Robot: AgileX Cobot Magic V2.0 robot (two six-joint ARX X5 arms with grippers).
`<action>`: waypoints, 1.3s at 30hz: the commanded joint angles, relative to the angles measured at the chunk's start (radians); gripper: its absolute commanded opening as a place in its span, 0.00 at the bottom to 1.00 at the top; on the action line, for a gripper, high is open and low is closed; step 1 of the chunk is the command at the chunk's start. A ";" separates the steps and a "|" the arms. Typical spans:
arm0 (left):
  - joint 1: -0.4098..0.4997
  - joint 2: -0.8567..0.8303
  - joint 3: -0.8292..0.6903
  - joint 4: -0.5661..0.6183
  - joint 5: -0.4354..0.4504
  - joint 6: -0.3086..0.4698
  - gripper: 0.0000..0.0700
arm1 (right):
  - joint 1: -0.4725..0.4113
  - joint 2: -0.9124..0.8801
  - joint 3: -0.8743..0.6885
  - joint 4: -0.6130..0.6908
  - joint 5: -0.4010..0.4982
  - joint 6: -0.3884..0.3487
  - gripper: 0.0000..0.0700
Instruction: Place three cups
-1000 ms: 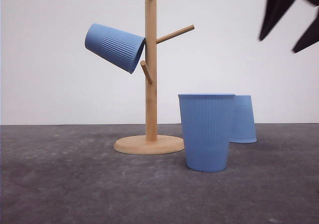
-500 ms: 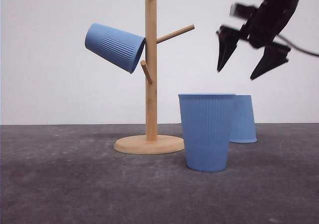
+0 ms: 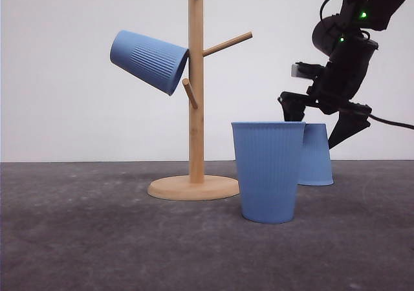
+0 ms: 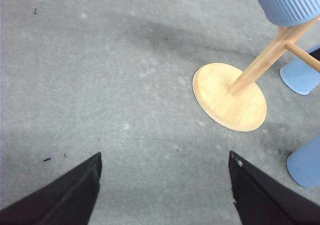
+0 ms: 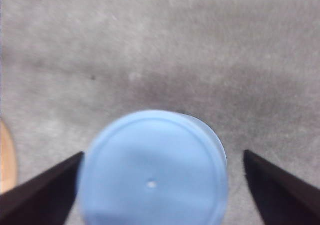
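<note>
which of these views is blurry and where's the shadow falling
Right wrist view: soft all over, the upturned cup base and the open right hand edges smeared. Front view: sharp, evenly lit, faint shadows under the near cup. Left wrist view: crisp, a broad dim shadow on the mat behind the rack base.

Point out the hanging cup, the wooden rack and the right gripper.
Hanging cup (image 3: pixel 149 61), front view, ribbed side.
Wooden rack (image 3: pixel 196 110), front view, upright post.
Right gripper (image 3: pixel 318 127), front view, between its open fingertips.
</note>
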 commanded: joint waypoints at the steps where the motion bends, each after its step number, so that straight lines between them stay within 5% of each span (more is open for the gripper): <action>1: 0.000 0.005 0.006 0.006 -0.002 -0.007 0.67 | 0.000 0.023 0.024 0.013 0.002 -0.014 0.69; 6: 0.000 0.005 0.005 0.006 -0.002 -0.007 0.67 | 0.000 0.019 0.024 0.033 0.004 -0.016 0.58; 12: 0.000 0.005 0.005 0.006 -0.002 -0.007 0.67 | -0.005 -0.050 0.024 -0.062 0.003 -0.046 0.58; 18: 0.000 0.005 0.006 0.007 -0.002 -0.006 0.67 | -0.035 -0.185 -0.004 -0.133 -0.112 -0.047 0.58; 25: 0.000 0.004 0.006 0.007 -0.002 -0.007 0.67 | -0.113 -0.478 -0.318 0.052 -0.231 -0.031 0.58; 32: 0.000 0.004 0.005 0.007 -0.002 -0.006 0.67 | -0.226 -0.746 -0.646 0.350 -0.510 0.213 0.58; 39: 0.000 0.005 0.005 0.008 -0.002 -0.006 0.67 | -0.280 -0.770 -0.678 0.584 -0.755 0.586 0.59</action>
